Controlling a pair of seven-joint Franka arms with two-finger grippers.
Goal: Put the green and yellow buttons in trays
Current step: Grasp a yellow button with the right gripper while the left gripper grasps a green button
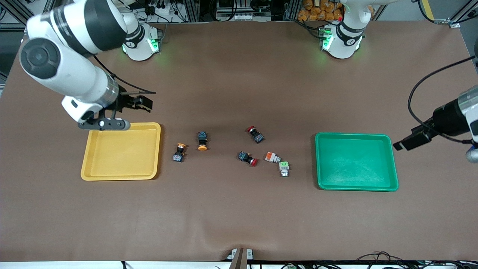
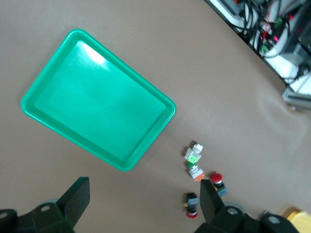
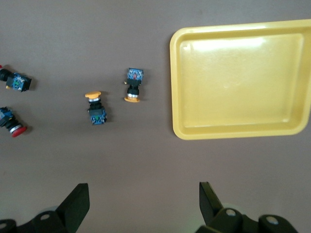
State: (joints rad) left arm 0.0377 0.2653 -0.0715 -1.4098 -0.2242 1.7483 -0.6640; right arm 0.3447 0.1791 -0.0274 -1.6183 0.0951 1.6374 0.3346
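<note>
A yellow tray [image 1: 121, 151] lies toward the right arm's end of the table and a green tray [image 1: 354, 162] toward the left arm's end; both are empty. Between them lie two yellow-capped black buttons [image 1: 179, 152] [image 1: 202, 141] and one green-capped white button [image 1: 284, 168]. My right gripper [image 1: 145, 104] is open and empty, in the air over the table beside the yellow tray [image 3: 238, 77]. My left gripper [image 1: 399, 146] is open and empty, in the air beside the green tray [image 2: 97, 97]. The right wrist view shows both yellow buttons [image 3: 96, 108] [image 3: 133, 85]. The left wrist view shows the green button [image 2: 193, 154].
Two red-capped black buttons [image 1: 255, 134] [image 1: 248, 158] and an orange-capped white button [image 1: 273, 157] lie near the green button. The brown mat covers the whole table. Cables and equipment stand past the table edge by the arm bases.
</note>
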